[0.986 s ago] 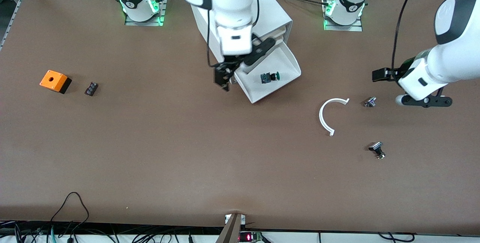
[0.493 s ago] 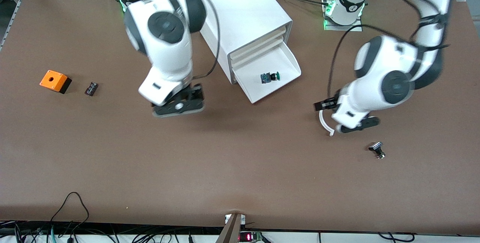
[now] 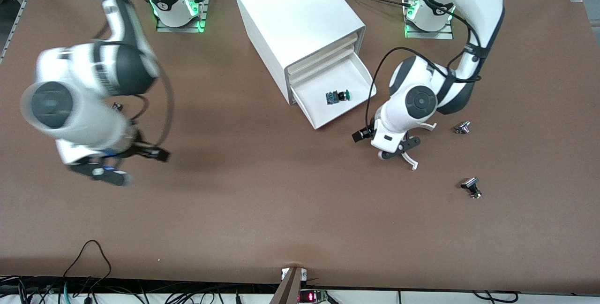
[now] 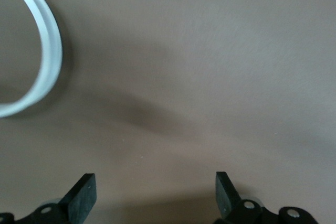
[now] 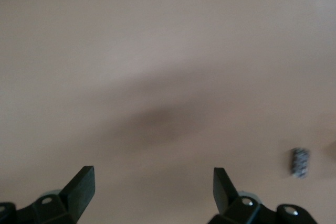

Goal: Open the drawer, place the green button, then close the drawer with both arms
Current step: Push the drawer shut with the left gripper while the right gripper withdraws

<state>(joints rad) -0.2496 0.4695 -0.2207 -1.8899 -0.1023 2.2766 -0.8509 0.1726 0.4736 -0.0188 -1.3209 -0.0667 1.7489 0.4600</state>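
The drawer [image 3: 313,103], lowest in the white cabinet [image 3: 295,13], stands pulled out. The green-capped button [image 3: 338,96] lies on its side in it. My left gripper [image 3: 396,153] is open and empty, low over the table beside the drawer's corner, over a white curved strip [image 3: 412,163]. In the left wrist view its fingers [image 4: 84,195] stand wide apart with bare table between them, with the strip [image 4: 48,51] ahead. My right gripper [image 3: 103,172] is open and empty over bare table toward the right arm's end, and is open in its wrist view [image 5: 152,187].
Two silvery knobs [image 3: 462,128] [image 3: 471,186] lie toward the left arm's end. A small black terminal block [image 3: 117,105] peeks out by the right arm and shows in the right wrist view [image 5: 300,162]. The three upper drawers are shut.
My right gripper swung away from the drawer's front to the right arm's end of the table. My left gripper moved in from the left arm's end to beside the drawer.
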